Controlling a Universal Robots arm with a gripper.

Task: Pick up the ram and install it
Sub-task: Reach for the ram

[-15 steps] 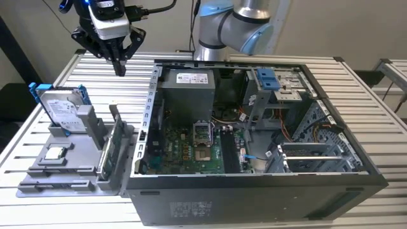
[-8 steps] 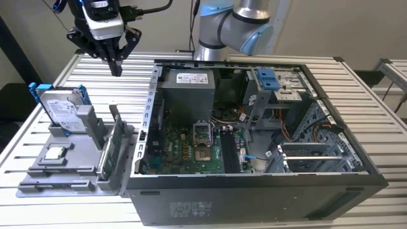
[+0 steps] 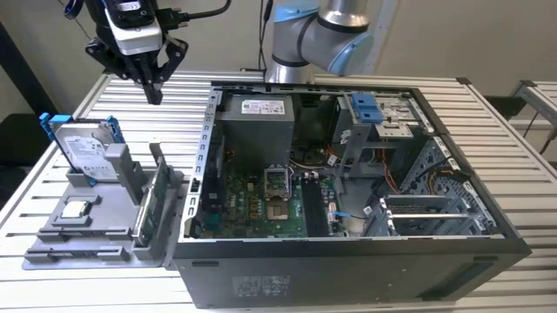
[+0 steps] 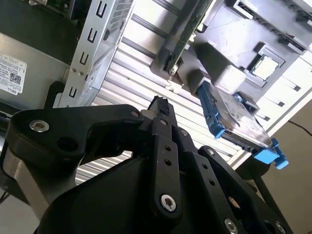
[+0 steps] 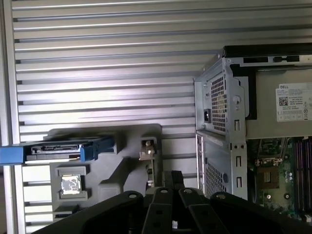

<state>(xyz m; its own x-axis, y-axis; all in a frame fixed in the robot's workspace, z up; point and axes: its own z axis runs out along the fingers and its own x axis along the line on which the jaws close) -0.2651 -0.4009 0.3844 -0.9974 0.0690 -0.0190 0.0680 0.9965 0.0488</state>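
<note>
The ram [image 3: 153,195] is a slim dark strip standing on edge in the grey holder [image 3: 83,251] at the exterior view's left. In the second wrist view its green edge [image 4: 189,29] rises out of the holder; in the first wrist view it shows edge-on [image 5: 150,168]. My gripper [image 3: 155,96] hangs high above the table behind the holder, well clear of the ram. Its black fingers meet at their tips in both wrist views [image 4: 161,105] [image 5: 171,178], shut with nothing between them.
The holder also carries a silver hard drive in a blue frame [image 3: 83,151] and a small square CPU chip [image 3: 74,208]. An open computer case [image 3: 205,163] stands to the exterior view's right, its motherboard [image 3: 261,208] and dark memory slots [image 3: 315,208] exposed. The slatted metal table [image 3: 130,124] lies beneath.
</note>
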